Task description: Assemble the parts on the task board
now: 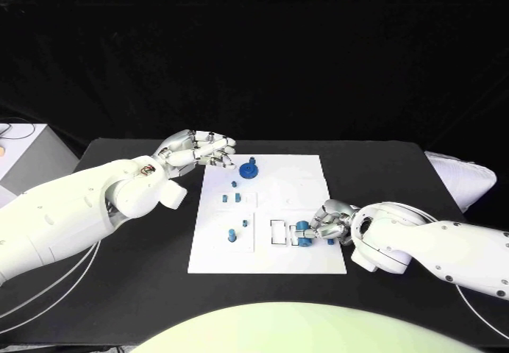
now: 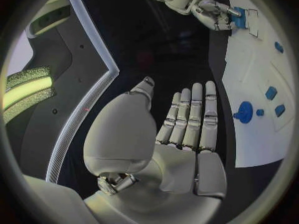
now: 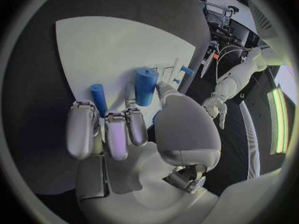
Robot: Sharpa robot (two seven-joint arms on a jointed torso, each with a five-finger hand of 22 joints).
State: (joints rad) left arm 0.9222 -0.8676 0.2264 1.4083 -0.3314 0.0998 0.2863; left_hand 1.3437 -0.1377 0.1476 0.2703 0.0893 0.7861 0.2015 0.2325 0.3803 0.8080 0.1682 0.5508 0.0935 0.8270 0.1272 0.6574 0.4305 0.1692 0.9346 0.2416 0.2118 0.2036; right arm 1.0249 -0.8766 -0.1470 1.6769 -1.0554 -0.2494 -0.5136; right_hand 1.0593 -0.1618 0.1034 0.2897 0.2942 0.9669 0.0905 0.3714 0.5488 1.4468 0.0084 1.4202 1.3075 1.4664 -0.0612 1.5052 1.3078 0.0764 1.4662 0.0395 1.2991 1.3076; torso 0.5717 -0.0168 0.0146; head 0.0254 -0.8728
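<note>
Nearest the robot, the right hand [image 1: 331, 224] is raised over the near right part of the white task board [image 1: 292, 165], a flat, matte rectangular plate on the black table [image 1: 127, 294]. Its silver fingers curl inward around small blue parts; in the right wrist view a smooth blue cylinder [image 3: 145, 86] stands pinched between the thumb and the fingers, and a thinner blue peg [image 3: 97, 98] sits just beside the fingertips. The fingers hide whatever lies directly under the palm, so how the cylinder meets the board cannot be told. Beside the hand is a small rectangular outline [image 1: 278, 231] on the board.

Toward the left of the board lie several tiny blue pieces [image 1: 235, 198], too small to make out in shape.

Farther back, a round blue gear-like part [image 1: 248, 172] with a short upright post stands near the far edge. The left hand [image 1: 199, 151] hovers at the board's far left corner, holding nothing; the left wrist view shows its fingers straight and laid side by side, thumb apart.
</note>
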